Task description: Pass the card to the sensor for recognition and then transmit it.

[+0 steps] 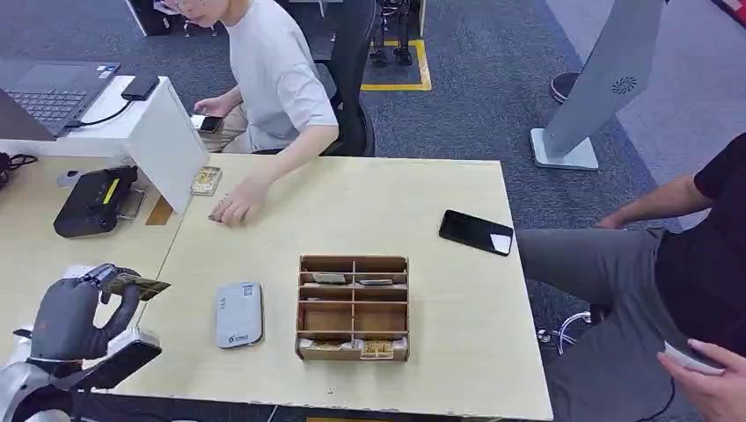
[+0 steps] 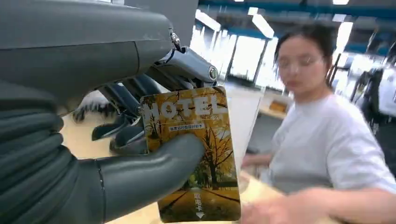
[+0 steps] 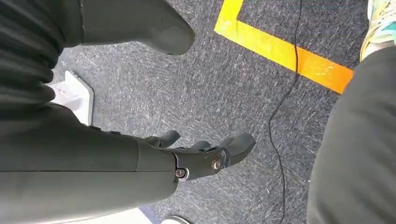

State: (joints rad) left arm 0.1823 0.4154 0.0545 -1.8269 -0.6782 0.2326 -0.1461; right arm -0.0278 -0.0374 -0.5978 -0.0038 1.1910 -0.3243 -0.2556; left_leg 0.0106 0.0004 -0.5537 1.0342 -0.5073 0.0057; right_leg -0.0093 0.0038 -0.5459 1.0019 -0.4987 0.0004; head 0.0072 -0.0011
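The card point(image 2: 191, 154) is already in the left hand point(image 1: 75, 316), held up off the worktop point(image 1: 352, 211) near its left front corner, so the pick-up looks done; judging by how things lie, the pass over the sensor point(image 1: 238, 314), the grey pad lying flat on the worktop just left of the wooden organiser point(image 1: 354, 308), is not yet made, and the handing-on comes after that. The card sits well to the left of the sensor and above worktop level, not over it. In the left wrist view the thick thumb point(image 2: 154, 163) presses across the card's printed face while the darker fingers point(image 2: 123, 100) back it from behind, a firm pinch with the card's lower half sticking out free. The right hand point(image 3: 205, 154) hangs beside the body over the carpet, its fingers loosely spread and holding nothing. A person's hand point(image 1: 233, 209) rests on the worktop's far side.
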